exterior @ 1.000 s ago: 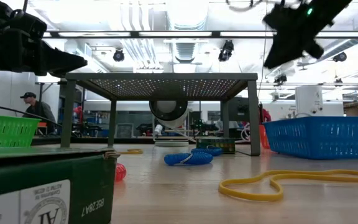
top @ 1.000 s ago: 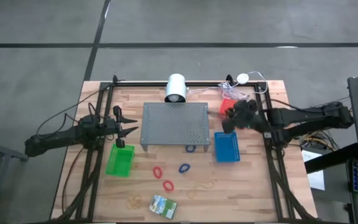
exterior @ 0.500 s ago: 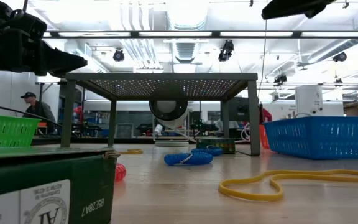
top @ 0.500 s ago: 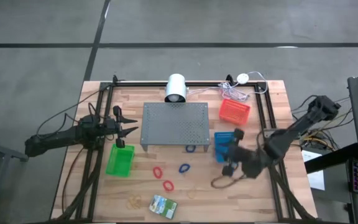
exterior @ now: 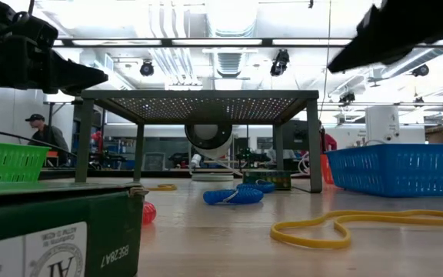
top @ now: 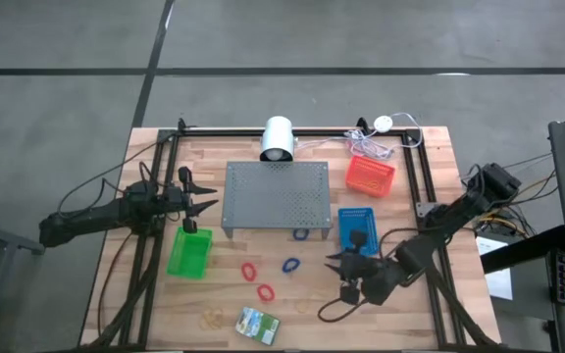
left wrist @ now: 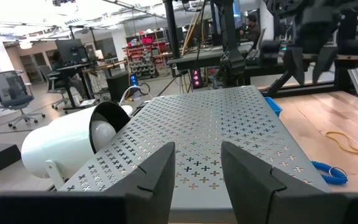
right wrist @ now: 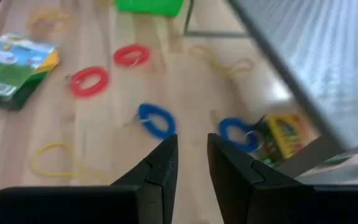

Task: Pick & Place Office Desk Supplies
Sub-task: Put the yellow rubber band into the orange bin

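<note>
The right wrist view and the low view reveal, seemingly, a second crayon box.

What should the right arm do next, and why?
Probably lower the right gripper toward the blue band ahead of it: its fingers stand slightly apart, hold nothing, and hover above the table. The left gripper waits beside the grey stand.

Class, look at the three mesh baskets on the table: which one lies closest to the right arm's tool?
The blue basket: it sits just beside the right tool, while the red basket lies farther back and the green basket across the table.

Right claw low, empty, narrow gap; left claw parted.
</note>
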`<control>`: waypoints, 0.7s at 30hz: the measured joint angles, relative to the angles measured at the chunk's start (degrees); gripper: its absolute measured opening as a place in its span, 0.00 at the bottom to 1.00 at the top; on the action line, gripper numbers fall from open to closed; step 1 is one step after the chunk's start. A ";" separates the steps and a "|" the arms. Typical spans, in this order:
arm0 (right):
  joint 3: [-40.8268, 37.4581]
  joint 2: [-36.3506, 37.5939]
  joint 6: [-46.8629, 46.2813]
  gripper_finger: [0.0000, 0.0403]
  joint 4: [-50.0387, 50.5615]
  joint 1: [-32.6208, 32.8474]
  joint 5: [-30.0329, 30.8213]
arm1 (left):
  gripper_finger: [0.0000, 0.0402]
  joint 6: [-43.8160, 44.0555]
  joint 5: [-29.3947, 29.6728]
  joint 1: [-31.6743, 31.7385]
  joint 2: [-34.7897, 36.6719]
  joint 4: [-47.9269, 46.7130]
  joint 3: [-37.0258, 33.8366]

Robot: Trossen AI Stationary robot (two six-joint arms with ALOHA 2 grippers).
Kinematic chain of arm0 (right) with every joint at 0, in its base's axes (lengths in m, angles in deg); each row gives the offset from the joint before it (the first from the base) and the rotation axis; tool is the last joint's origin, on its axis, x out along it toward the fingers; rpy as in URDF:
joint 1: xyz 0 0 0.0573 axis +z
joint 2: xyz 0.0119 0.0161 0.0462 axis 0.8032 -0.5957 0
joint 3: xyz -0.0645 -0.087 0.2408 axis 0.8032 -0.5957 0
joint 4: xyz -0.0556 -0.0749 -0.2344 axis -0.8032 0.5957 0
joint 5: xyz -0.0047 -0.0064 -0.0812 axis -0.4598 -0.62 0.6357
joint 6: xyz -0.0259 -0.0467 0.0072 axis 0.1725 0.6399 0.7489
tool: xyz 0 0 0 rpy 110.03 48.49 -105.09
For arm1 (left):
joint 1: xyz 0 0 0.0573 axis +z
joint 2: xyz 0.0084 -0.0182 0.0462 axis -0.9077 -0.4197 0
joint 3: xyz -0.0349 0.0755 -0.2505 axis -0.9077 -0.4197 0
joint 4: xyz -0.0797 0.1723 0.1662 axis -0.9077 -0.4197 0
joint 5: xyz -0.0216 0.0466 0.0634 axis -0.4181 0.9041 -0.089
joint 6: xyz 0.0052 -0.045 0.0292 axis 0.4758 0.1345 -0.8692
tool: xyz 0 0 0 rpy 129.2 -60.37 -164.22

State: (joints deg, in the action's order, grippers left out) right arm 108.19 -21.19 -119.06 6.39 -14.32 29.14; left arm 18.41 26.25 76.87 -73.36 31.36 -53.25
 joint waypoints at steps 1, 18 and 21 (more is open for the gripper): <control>0.00 -0.52 -1.10 0.21 0.05 0.00 -1.01 | 0.33 -0.01 0.00 0.00 0.01 -0.01 0.00; -0.07 -7.42 -7.88 0.21 -0.70 0.00 -17.94 | 0.33 -0.01 0.00 0.00 0.01 -0.01 0.02; -0.07 -8.53 -7.87 0.21 -1.96 0.00 -19.48 | 0.33 0.00 0.00 0.00 0.02 0.00 0.02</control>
State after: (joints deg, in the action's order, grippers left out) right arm 108.12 -29.73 -126.92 4.44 -14.32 9.66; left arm 18.41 26.25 76.87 -73.34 31.36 -53.23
